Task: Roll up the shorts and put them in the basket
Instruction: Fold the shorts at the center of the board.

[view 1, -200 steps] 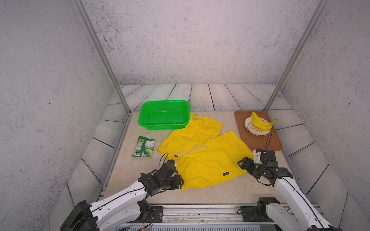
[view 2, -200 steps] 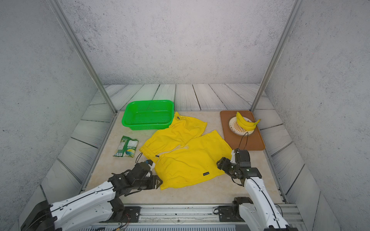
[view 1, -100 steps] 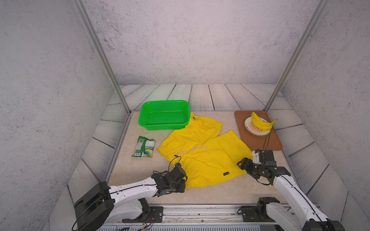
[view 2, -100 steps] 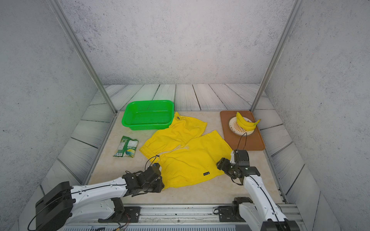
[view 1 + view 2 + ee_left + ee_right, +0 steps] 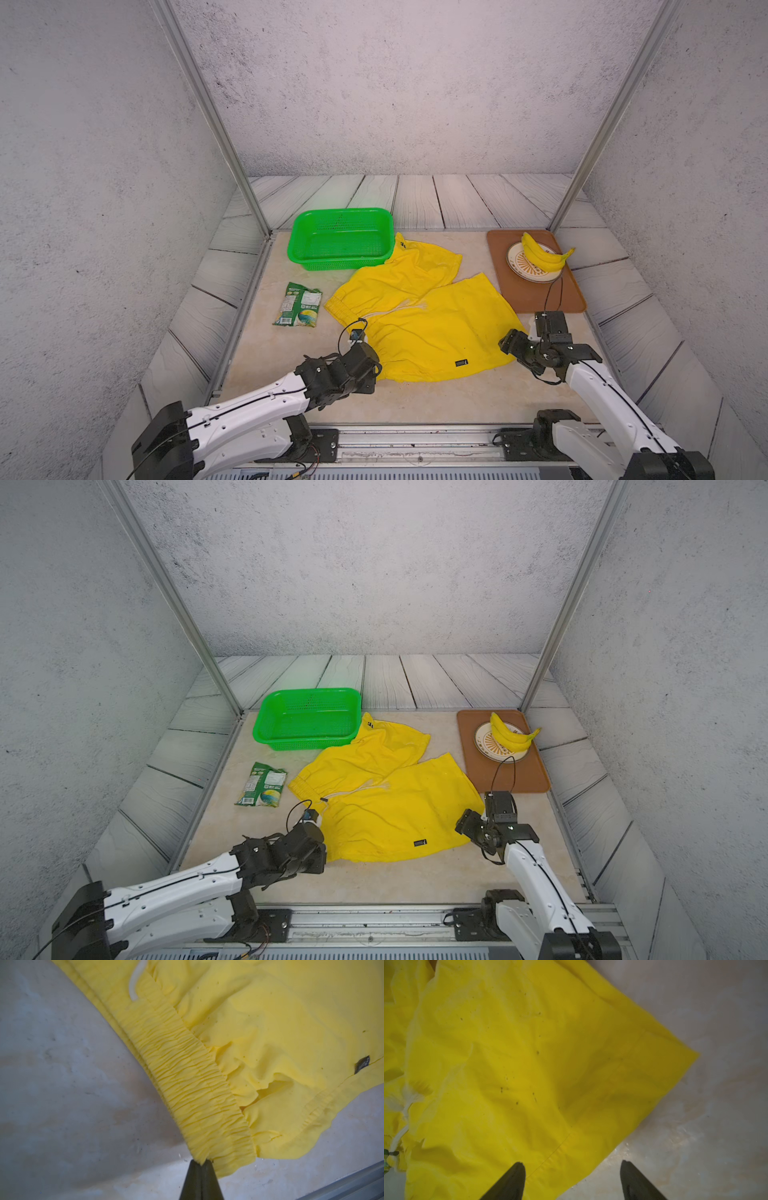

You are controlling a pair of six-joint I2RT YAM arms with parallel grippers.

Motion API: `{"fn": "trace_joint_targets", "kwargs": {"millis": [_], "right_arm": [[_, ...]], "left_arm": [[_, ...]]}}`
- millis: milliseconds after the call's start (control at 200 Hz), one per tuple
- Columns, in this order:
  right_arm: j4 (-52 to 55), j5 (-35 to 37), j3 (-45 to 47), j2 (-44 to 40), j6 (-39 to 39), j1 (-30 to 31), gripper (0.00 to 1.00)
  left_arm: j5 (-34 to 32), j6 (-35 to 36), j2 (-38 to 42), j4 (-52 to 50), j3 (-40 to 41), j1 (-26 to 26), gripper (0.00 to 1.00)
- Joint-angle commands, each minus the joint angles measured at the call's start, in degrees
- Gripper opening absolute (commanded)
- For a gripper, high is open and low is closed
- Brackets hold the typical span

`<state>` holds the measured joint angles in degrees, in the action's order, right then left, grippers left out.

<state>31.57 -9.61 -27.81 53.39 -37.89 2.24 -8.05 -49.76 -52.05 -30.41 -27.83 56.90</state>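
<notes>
Shorts (image 5: 415,324) spread flat on the counter (image 5: 415,399), between the green basket (image 5: 332,264) at the far left and the brown tray (image 5: 536,297) at the right; one leg touched the basket's right wall.

Left claw (image 5: 201,1162): a second before, I had it standing open above the near end of the waistband (image 5: 187,1084). By this moment I had brought the arm low along the counter, and the claw was closed, pinching that waistband end, as the left wrist view showed. The cloth beside the pinch was puckered.

Right claw (image 5: 571,1164): hardly changed over the second. It stood wide open at the near right hem corner of the shorts, one finger above the yellow cloth and one above bare counter, gripping nothing.

The shorts kept their outline, with the white drawstring (image 5: 405,309) lying across the middle and the black label (image 5: 461,363) near the front hem.

Snack packet (image 5: 299,305), plate (image 5: 517,268) and bananas (image 5: 540,255) lay where they had been.
</notes>
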Motion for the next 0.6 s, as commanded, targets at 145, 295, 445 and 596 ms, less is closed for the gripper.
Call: {"fn": "trace_joint_targets", "kwargs": {"millis": [145,295,445,596], "right_arm": [[3.55,9.66,-2.41,4.10,-3.68,0.05,0.76],[3.56,11.16,-3.82,7.95,-4.10,0.00,0.70],[1.95,12.01,-5.04,11.81,-4.98,-0.03,0.68],[0.86,12.90,-6.53,15.29,-5.44,-0.01,0.65]], "left_arm": [[-5.07,-0.24,2.75,-5.84,1.37,-0.03,0.00],[-2.41,-0.12,1.40,-4.24,1.64,0.01,0.12],[0.96,-0.06,-1.29,-0.65,2.68,-0.04,0.33],[2.57,-0.47,-4.07,0.36,3.09,-0.04,0.41]]}}
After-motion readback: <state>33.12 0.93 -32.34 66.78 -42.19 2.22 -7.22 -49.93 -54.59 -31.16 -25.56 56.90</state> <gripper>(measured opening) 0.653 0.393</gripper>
